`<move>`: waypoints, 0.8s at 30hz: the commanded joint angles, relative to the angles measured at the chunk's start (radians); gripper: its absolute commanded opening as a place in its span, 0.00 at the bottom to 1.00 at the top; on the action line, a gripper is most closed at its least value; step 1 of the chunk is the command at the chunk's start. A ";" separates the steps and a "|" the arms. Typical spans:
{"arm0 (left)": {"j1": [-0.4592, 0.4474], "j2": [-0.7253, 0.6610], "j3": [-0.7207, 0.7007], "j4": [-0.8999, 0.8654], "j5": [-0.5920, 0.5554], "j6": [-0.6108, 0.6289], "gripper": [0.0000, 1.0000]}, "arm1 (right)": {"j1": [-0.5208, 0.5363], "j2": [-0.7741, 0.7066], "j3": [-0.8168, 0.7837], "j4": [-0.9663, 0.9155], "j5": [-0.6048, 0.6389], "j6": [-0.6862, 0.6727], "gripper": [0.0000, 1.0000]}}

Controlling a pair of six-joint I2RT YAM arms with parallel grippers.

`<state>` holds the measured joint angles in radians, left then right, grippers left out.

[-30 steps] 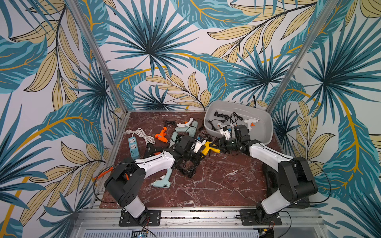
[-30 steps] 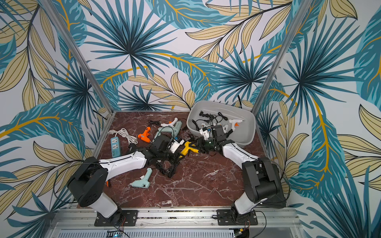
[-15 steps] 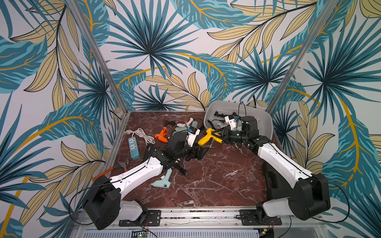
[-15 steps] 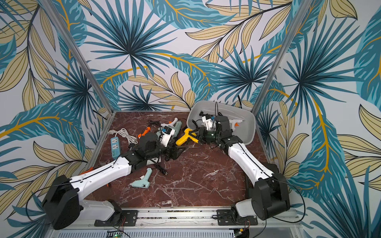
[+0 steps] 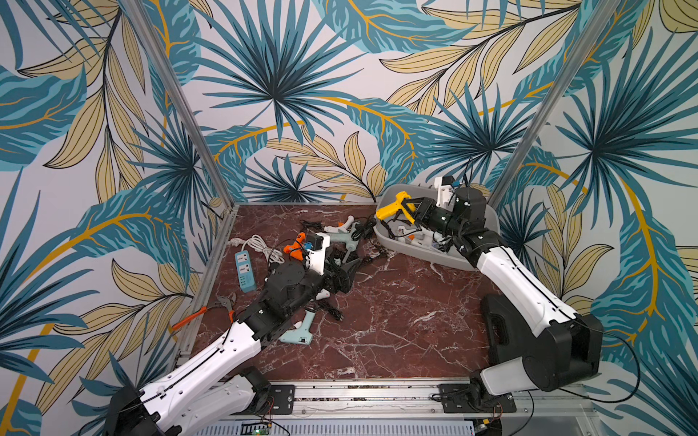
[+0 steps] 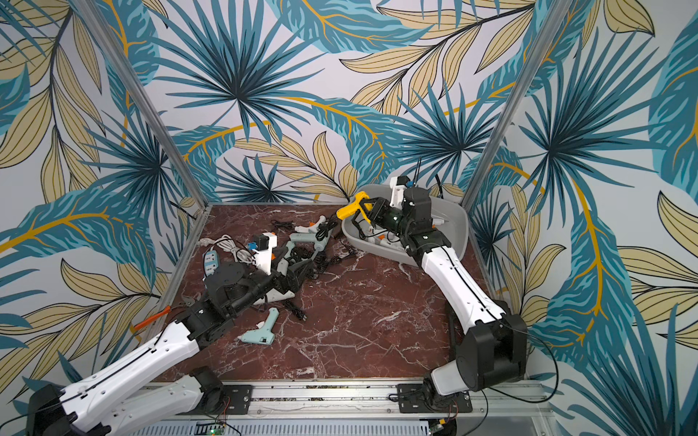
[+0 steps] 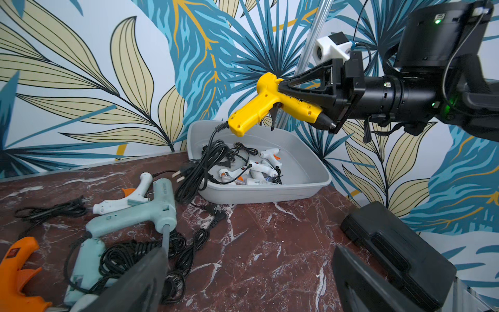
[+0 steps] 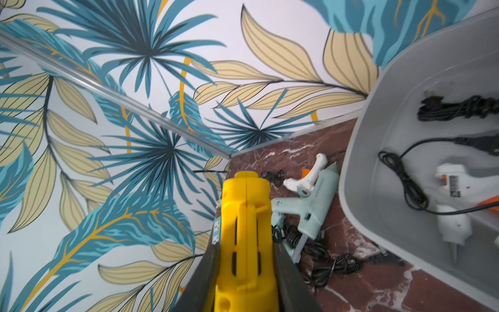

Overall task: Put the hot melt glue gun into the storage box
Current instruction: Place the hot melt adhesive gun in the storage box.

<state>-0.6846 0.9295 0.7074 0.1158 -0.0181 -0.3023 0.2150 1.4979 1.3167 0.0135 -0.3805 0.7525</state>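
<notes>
Your left gripper (image 5: 342, 277) has just sprung wide open and drawn back to the clutter in the middle of the dark red marbled tabletop (image 5: 396, 321), so it holds nothing now and its part in the lift is over. The yellow plastic hot melt glue gun (image 7: 270, 105) has gone with the right gripper (image 7: 286, 90), whose black jaws are clamped across the gun's barrel, with the nozzle end toward the palm and the handle hanging down. In the last moment that arm has carried it up off the table and across to the large light grey plastic storage box (image 7: 270, 193). In both top views the gun hangs in the air above the end of the box that faces the pile, clear of the rim and not yet inside. By my judgement the carry is nearly done, and only the lowering and release remain. Watch the gun's black power cord (image 7: 199, 164): it trails from the handle butt in a bundle that lies across the box's rim, with its plug outside over the table. If you release here the cord may stay draped out, so take the gun further in, over the small white glue guns (image 7: 259, 170) lying in the box, before you open.
</notes>
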 commanded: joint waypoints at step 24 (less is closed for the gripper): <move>0.005 0.033 -0.030 -0.061 -0.101 0.009 1.00 | -0.305 0.385 -0.158 0.784 0.127 0.306 0.00</move>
<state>-0.6842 0.9558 0.6701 0.0616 -0.1162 -0.2993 -0.0750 1.8359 1.1492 0.6315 -0.2260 0.9901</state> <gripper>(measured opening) 0.999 0.331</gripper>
